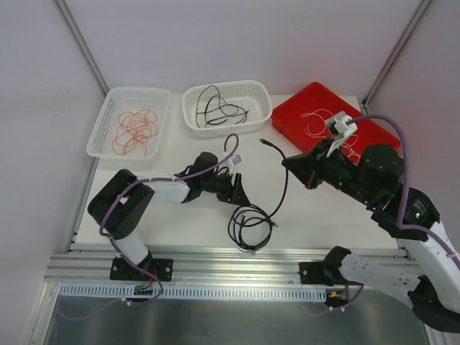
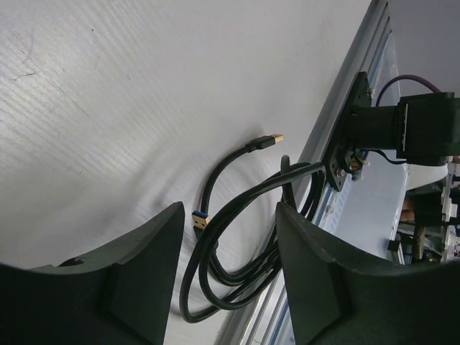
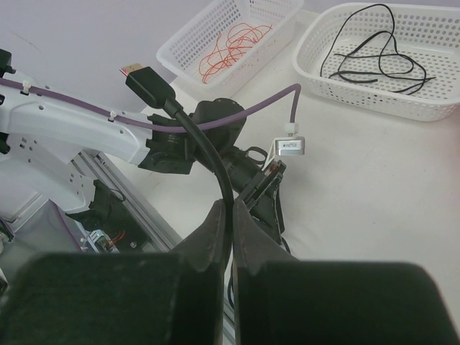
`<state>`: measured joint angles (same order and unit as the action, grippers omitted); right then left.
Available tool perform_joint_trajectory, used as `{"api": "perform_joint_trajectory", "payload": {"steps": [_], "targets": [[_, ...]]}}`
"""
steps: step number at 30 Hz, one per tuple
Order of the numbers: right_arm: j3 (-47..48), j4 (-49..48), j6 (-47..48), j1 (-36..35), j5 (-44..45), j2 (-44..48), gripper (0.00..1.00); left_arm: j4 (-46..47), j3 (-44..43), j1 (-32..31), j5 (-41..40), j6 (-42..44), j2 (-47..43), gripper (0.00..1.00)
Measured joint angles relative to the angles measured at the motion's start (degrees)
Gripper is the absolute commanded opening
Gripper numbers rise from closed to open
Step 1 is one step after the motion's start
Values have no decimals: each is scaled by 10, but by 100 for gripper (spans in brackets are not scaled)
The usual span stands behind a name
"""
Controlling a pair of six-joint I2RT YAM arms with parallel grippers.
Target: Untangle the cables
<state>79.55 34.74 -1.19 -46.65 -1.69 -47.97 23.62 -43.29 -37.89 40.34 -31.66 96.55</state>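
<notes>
The white table (image 1: 323, 215) carries two white baskets (image 1: 136, 90) (image 1: 226, 85) along its far edge, a red tray (image 1: 316, 97) at the far right corner, and a coiled black cable (image 1: 248, 226) near the front edge.

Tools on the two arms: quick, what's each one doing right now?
Left tool: open, holding nothing.
Right tool: closed on the thick black cable with a gold-tipped plug.

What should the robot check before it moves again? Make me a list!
1. Right gripper squeezing the black cable: ok, fingers shut on it below the plug.
2. Left gripper open for grabbing: ok, fingers apart.
3. Coil lined up with the left gripper: ok, it shows between the fingers.
4. Left gripper touching the coil: cannot tell.
5. Cable all straightened out: not ok, it lies looped on the table.
</notes>
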Motion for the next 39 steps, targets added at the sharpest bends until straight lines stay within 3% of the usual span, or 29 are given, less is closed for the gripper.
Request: {"api": "perform_joint_trajectory", "payload": {"steps": [6, 11, 15, 23, 28, 35, 39], "targets": [[-9, 0, 0, 0, 6, 4, 1, 14, 1, 0, 25, -8, 15, 41], [-16, 0, 2, 0, 20, 8, 1, 16, 2, -4, 35, -13, 21, 15], [-24, -1, 2, 0, 30, 13, 1, 21, 5, -4, 47, -14, 24, 1], [-46, -1, 2, 0, 63, 36, 1, 18, 21, -4, 43, -12, 19, 0], [-77, 21, 2, 0, 139, 77, 1, -56, 26, 8, -9, 7, -72, 0], [-110, 94, 0, 0, 319, 143, 1, -200, -2, 112, -191, 37, -321, 0], [-127, 126, -3, 0, 404, 155, 1, -284, -57, 133, -319, 64, -403, 0]]}}
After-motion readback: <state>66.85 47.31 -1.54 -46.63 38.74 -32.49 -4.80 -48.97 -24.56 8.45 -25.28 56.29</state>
